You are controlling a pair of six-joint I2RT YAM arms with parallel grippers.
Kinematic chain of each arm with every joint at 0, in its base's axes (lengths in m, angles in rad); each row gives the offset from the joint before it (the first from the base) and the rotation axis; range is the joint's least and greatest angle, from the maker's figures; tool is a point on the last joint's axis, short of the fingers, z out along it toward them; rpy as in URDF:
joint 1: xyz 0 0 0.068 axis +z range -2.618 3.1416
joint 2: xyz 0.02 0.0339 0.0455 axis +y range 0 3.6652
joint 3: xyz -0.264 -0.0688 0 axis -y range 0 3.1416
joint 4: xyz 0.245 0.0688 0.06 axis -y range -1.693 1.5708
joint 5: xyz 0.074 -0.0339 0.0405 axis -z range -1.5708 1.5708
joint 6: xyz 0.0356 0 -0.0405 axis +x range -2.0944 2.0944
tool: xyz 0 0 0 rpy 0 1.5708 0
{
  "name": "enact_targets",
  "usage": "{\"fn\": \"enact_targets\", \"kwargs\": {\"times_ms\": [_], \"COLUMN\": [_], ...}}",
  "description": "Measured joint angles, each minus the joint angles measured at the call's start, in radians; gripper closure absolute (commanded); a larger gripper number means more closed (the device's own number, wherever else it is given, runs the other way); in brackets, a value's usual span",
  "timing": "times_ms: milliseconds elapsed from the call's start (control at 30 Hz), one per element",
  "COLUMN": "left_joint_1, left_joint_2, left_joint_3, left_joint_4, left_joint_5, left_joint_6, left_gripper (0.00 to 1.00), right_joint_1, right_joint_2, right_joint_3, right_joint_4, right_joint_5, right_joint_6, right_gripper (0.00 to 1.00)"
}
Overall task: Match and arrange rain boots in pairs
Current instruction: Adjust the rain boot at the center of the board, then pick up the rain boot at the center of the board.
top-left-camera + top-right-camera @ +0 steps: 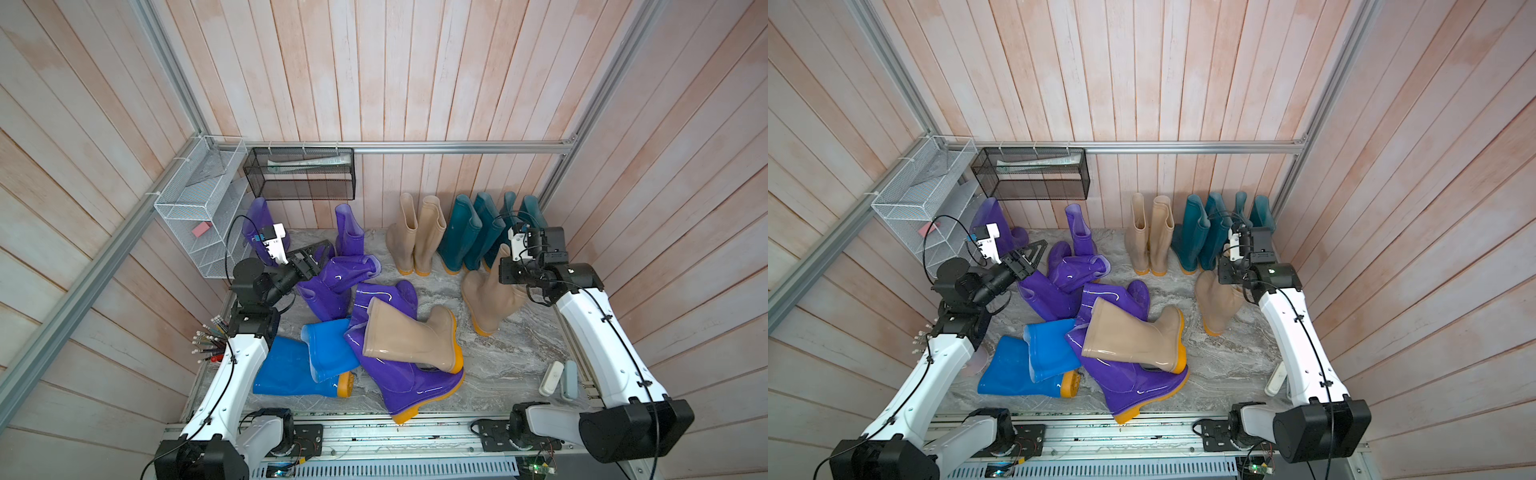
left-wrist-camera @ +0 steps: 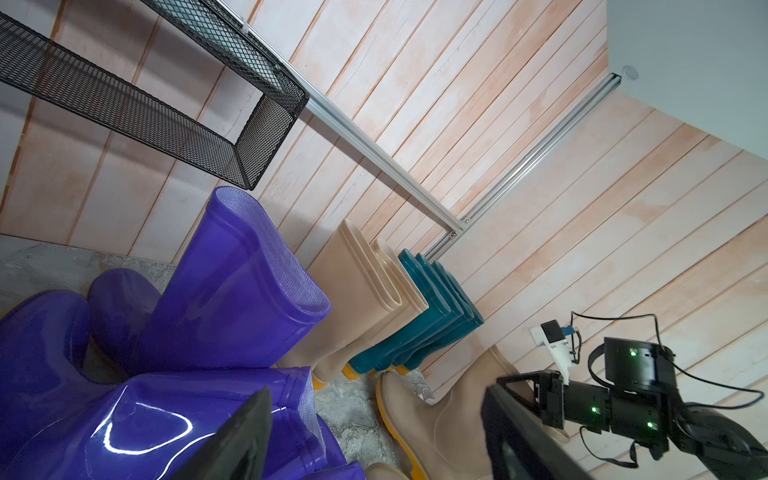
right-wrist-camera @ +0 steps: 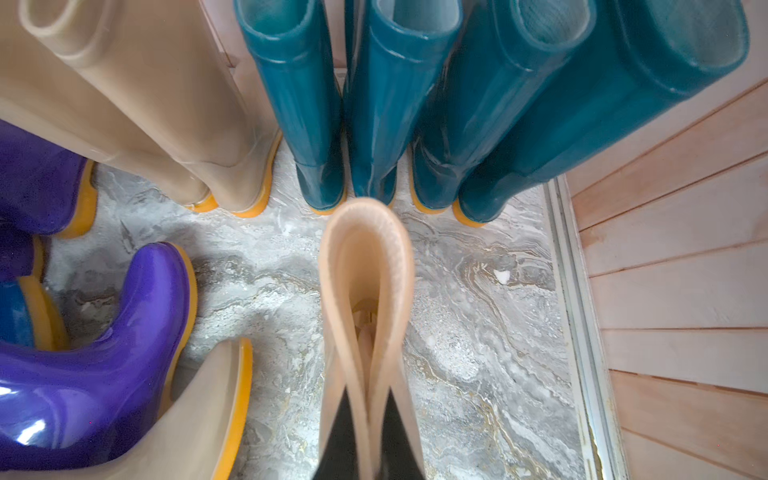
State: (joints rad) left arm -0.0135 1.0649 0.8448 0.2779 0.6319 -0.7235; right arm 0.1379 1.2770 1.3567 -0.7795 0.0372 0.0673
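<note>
At right tool (image 3: 365,432), beige boot (image 3: 365,249) pinched, fingertips (image 3: 336,449) blurred

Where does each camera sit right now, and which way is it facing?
Top views: overhead behind the robot, looking down at the marble table and back wall; left arm and right arm show.
Left wrist: on left arm, looking across purple boots at right arm; the open left gripper shows.
Right wrist: looks along the right gripper, shut on the beige boot, toward teal boots.
Shared: all views show that beige boot.
</note>
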Motion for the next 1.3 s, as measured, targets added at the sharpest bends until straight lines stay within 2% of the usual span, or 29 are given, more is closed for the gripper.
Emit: {"fn": "enact_targets", "kwargs": {"times_ms": [333,367,433,467,567,667,900,1033,1167,1300], "left_joint_1": [-0.001,-0.001,-0.001,-0.001,-0.001,-0.001,-0.001,-0.001,-0.001,-0.001], "left_joint_2": [0.000,0.000,0.000,0.000,0.000,0.000,0.000,0.000,0.000,-0.005], "left_joint_3": [0.000,0.000,0.000,0.000,0.000,0.000,0.000,0.000,0.000,0.000], "left_joint_4": [0.000,0.000,0.000,0.000,0.000,0.000,-0.001,-0.001,-0.008,-0.059], "left_joint_5": [0.000,0.000,0.000,0.000,0.000,0.000,-0.001,-0.003,-0.016,-0.072], "left_joint_6": [0.001,0.001,0.001,0.001,0.001,0.004,0.005,0.010,0.024,0.047], "left_gripper": [0.18,0.18,0.18,0.18,0.18,0.18,0.18,0.18,0.18,0.18], "right_joint_1": [0.126,0.137,0.146,0.149,0.172,0.229,0.475,0.618,0.777,0.926], "right_joint_2": [0.105,0.105,0.105,0.105,0.105,0.105,0.092,0.101,0.183,0.315], "right_joint_3": [-0.002,0.000,0.008,0.011,0.030,0.063,0.321,0.409,0.445,0.436], "right_joint_4": [0.046,0.045,0.042,0.040,0.023,-0.001,-0.097,-0.144,-0.163,-0.139], "right_joint_5": [0.050,0.058,0.070,0.074,0.090,0.127,0.344,0.463,0.536,0.587], "right_joint_6": [0.050,0.057,0.066,0.068,0.075,0.089,0.131,0.174,0.227,0.303], "right_gripper": [1.00,0.95,0.72,0.64,0.49,0.44,0.39,0.38,0.37,0.32]}}
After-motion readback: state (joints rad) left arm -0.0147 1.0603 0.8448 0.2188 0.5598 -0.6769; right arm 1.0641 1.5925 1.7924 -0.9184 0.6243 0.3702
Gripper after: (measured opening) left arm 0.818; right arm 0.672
